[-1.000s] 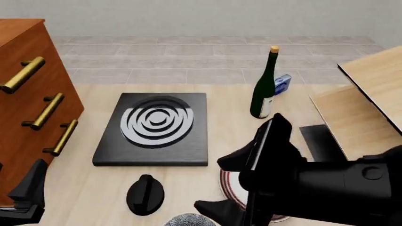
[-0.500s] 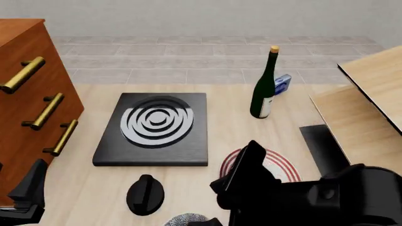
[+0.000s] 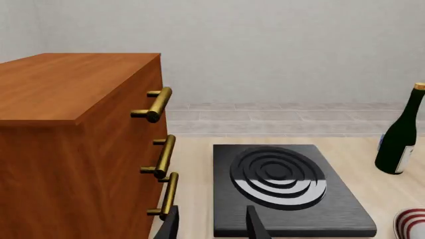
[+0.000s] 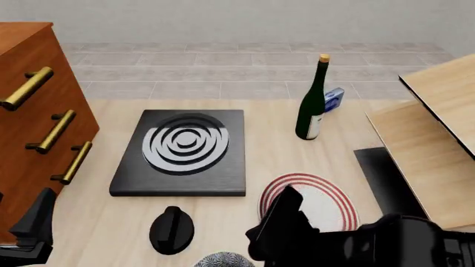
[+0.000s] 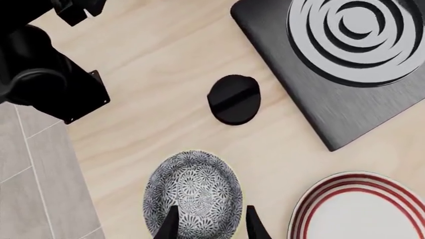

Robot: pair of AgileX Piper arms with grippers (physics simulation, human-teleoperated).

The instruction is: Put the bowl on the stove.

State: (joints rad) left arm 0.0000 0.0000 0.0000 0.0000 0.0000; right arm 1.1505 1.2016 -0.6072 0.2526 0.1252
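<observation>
The speckled grey-and-white bowl (image 5: 192, 195) stands on the table near its front edge and shows only as a sliver in the front view (image 4: 222, 260). My right gripper (image 5: 211, 226) is open right above it, one fingertip over its inside and the other just outside its rim. In the front view that gripper (image 4: 276, 236) is low, between the bowl and the plate. The black stove (image 4: 186, 150) with its ring burner lies beyond, bare; it also shows in the right wrist view (image 5: 359, 59) and the left wrist view (image 3: 285, 186). My left gripper (image 3: 212, 229) is open and empty by the dresser.
A black round knob (image 4: 171, 229) lies between the bowl and the stove. A white plate with red rings (image 4: 319, 197) lies right of the bowl. A green bottle (image 4: 312, 105) stands at the back. A wooden dresser (image 4: 37, 122) is on the left, and a black mat (image 4: 382, 172) and wooden boards on the right.
My right arm has dropped and drawn back toward the table's front edge, uncovering the red-ringed plate. The left arm and the objects have not moved.
</observation>
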